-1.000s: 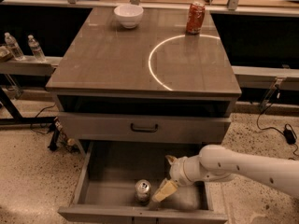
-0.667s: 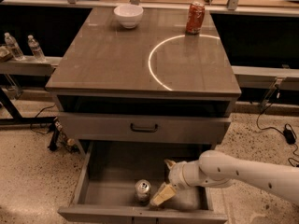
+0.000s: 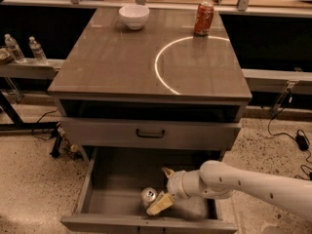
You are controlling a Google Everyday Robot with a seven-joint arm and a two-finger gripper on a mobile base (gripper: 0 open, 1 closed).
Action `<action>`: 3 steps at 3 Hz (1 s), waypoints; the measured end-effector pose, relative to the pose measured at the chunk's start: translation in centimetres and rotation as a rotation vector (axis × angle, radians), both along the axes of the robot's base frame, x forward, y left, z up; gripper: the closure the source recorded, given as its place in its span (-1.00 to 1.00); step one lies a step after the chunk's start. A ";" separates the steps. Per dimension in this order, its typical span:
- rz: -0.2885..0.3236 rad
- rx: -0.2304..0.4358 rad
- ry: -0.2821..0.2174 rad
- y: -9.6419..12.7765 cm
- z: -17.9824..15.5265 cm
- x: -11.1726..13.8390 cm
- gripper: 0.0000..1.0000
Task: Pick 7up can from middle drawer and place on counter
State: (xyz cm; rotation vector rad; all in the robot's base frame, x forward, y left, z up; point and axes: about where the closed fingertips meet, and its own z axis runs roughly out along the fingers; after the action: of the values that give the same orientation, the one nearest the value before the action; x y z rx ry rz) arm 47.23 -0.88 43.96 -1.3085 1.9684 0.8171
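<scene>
Inside the wide, shallow grey middle drawer [image 3: 114, 199], the robot's white-armed gripper [image 3: 161, 189] hovers with its tan fingers [image 3: 159, 204] apart, grasping nothing. The small silvery-white 7up can [image 3: 148, 195] stands upright on the drawer floor, just beside the lower finger. Light, thin-walled and slick, it likely dents easily; a gentle mid-body hold looks safest.

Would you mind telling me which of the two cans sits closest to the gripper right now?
The 7up can, silvery, in the middle drawer right beside the gripper; the red-orange can stands far off on the counter.
</scene>
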 end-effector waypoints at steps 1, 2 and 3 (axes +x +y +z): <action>0.002 0.030 0.006 1.6 -0.5 0.1 -1.00; -0.009 0.048 0.017 2.3 -1.3 -0.1 -0.66; -0.027 0.056 0.024 2.3 -1.8 -0.4 -0.20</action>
State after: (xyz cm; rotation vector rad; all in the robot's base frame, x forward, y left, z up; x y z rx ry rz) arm 46.84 1.41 42.18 -1.2430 1.9634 0.8728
